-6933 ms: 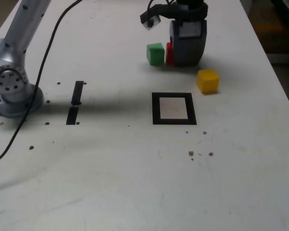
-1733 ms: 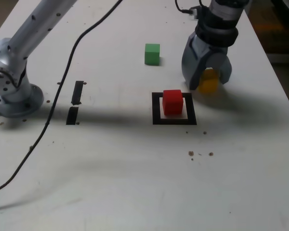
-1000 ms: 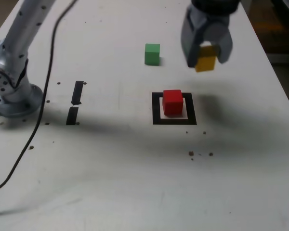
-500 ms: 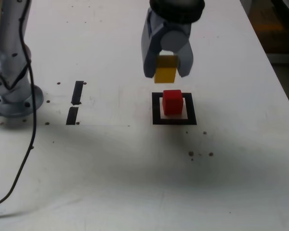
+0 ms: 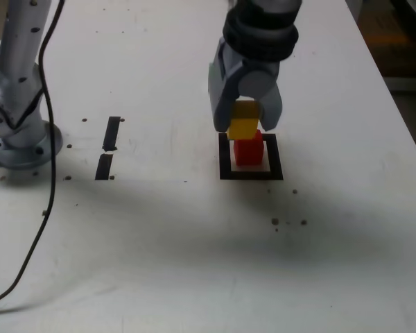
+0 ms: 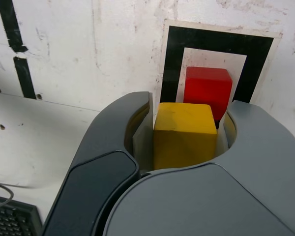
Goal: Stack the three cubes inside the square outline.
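The yellow cube [image 6: 184, 132] is gripped between the closed-in fingers of the pincer [image 5: 243, 125], apparently so that it can be lowered onto the red cube [image 5: 249, 150], which is set inside the square outline [image 5: 251, 175] as the base.

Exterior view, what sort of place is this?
Probably a robotics lab or test bench: a jointed robot arm, black tape strips and a black square outline marked on the white table.
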